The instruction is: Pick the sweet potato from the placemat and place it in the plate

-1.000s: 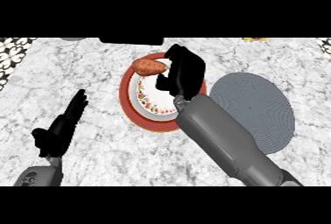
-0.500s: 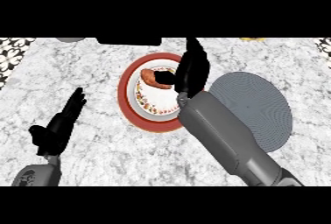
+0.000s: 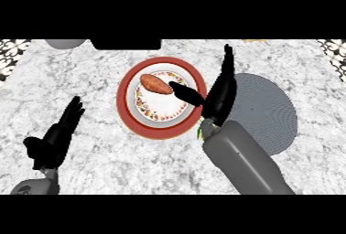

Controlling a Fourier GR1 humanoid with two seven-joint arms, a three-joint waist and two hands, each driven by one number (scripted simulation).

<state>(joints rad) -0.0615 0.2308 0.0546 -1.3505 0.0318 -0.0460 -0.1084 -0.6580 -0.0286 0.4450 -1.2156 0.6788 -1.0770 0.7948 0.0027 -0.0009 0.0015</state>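
Observation:
An orange-brown sweet potato [image 3: 156, 84] lies on the white centre of a red-rimmed plate [image 3: 130, 112] in the middle of the counter. My right hand [image 3: 218, 94] stands open just right of the plate, fingers straight and pointing up the view, its thumb reaching over the plate's rim without touching the sweet potato. The round grey placemat [image 3: 265, 109] lies to the right, partly hidden by my right forearm. At the lower left, my left hand [image 3: 55, 138] rests open, fingers up.
A dark rectangular object [image 3: 126, 44] and a grey rounded object [image 3: 65, 43] sit at the counter's far edge. A small green thing [image 3: 199, 133] peeks out beside my right wrist. Patterned wall shows at both upper corners.
My right hand has let go of the sweet potato, which now lies on the plate, and has opened and moved right, off the plate. The left hand has stayed put.

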